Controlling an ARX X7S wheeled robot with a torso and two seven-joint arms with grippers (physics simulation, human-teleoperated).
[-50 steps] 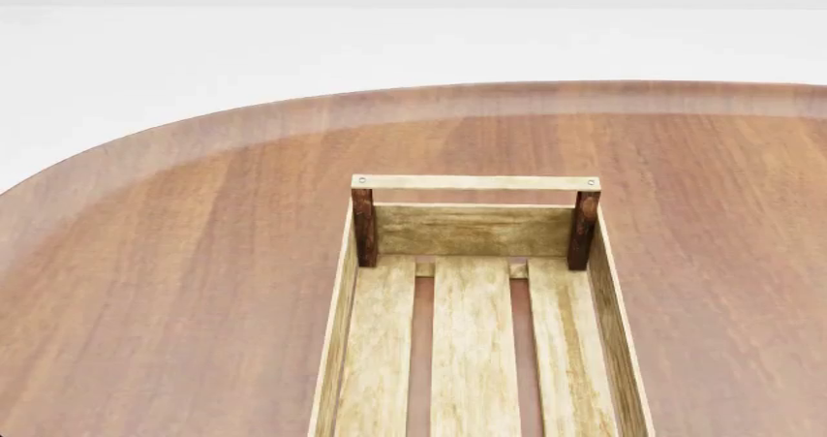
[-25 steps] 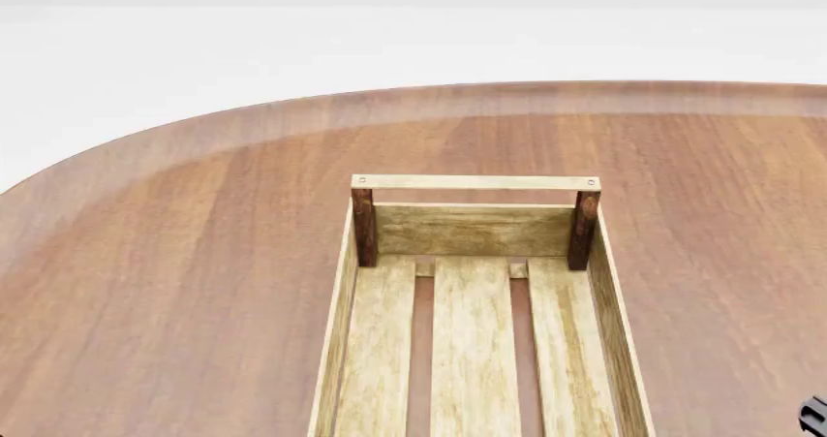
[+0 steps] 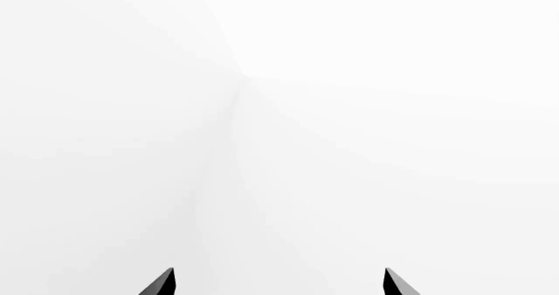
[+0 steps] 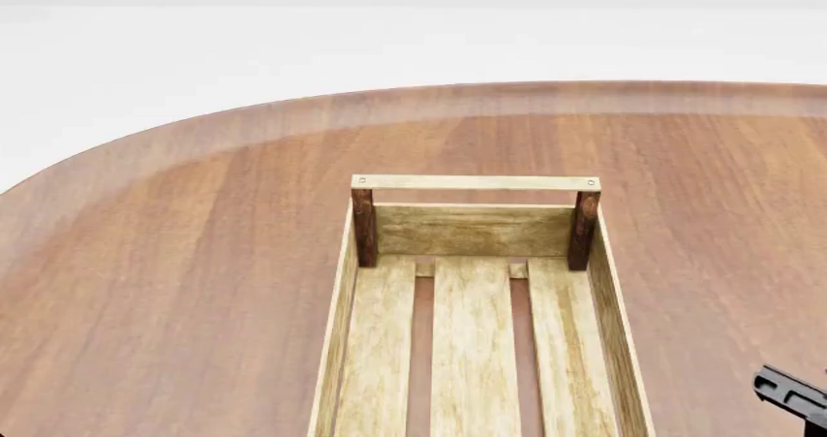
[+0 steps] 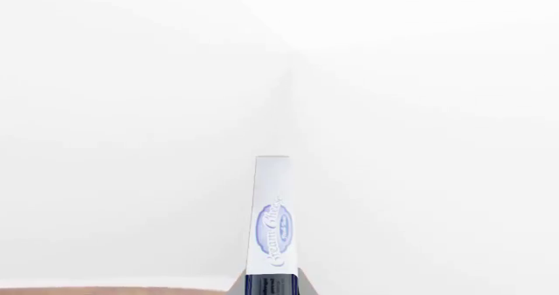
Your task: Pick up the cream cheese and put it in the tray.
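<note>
The cream cheese (image 5: 271,223), a thin white box with a blue oval logo, shows edge-on in the right wrist view. My right gripper (image 5: 272,287) is shut on its lower end, against a blank white background. The tray (image 4: 475,182), a long light-wood crate with dark corner posts and a slatted bottom, lies in the middle of the head view with nothing in it. A dark part of my right arm (image 4: 791,395) pokes in at the lower right, just right of the tray. In the left wrist view my left gripper (image 3: 279,283) is open and faces only white.
The tray rests on a large brown wooden table (image 4: 194,263) with a rounded far edge. White floor lies beyond it. A thin strip of the table (image 5: 105,291) shows at the edge of the right wrist view.
A dark part of my right arm has come into the head view's lower right corner and moved up toward the tray. The tray has not moved.
</note>
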